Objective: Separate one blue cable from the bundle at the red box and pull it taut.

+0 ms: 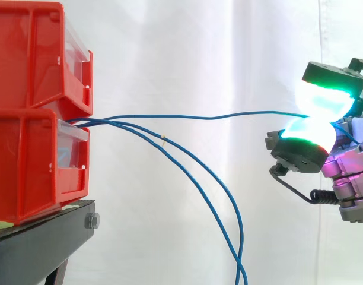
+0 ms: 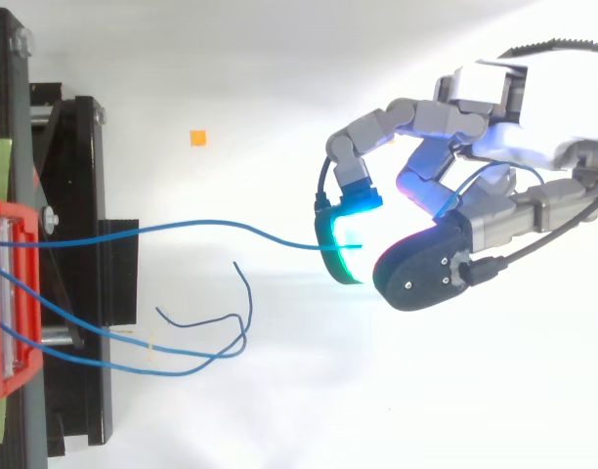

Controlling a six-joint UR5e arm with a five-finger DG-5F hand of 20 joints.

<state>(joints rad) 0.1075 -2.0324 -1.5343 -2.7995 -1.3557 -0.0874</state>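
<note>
**Side view.** Two red bins stand stacked at the left on the black stand (image 1: 39, 243), the upper bin (image 1: 27, 53) on the lower bin (image 1: 27, 166), before the white curtain (image 1: 199, 47). Three blue cables leave the lower bin's front opening. The separated cable (image 1: 199, 116) runs almost level to the right, its long axis horizontal with only slight waves. It passes between two glowing pads (image 1: 324, 98) of the hand (image 1: 347, 172), which pinch it from above and below, well clear of the bins. The other two cables (image 1: 199, 172) droop away from it in a long curve down to the lower edge.

**Top view.** The lower bin's rim (image 2: 6, 293) shows at the left edge. From it the separated cable (image 2: 211, 225) crosses the open space rightward to a green-lit pad (image 2: 343, 249), with the hand's (image 2: 494, 137) fingers curled in around that spot. Here the other two cables (image 2: 182, 347) lie on one side of the separated cable, looping back with their free ends apart from it. A short blue loop (image 2: 494, 168) shows among the fingers. A small orange marker (image 2: 196, 137) lies on the white ground on the far side of the cable.
</note>
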